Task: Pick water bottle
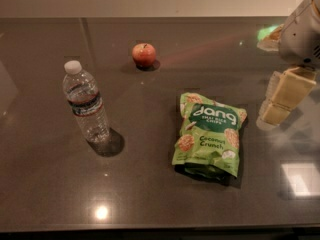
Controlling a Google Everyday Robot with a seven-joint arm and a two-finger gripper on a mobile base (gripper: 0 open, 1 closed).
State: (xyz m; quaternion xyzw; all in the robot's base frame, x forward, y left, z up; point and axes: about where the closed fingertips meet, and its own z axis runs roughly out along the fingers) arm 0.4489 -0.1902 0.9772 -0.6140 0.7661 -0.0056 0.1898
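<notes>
The water bottle [86, 105] stands upright on the dark table at the left. It is clear ribbed plastic with a white cap and a dark label band. My gripper [283, 98] hangs at the far right edge of the view, above the table. It is well to the right of the bottle, with the snack bag between them. It holds nothing that I can see.
A red apple [144, 54] sits at the back of the table [150, 194], behind and to the right of the bottle. A green Dang coconut crunch bag [210, 135] lies flat in the middle right. The table's front edge runs along the bottom.
</notes>
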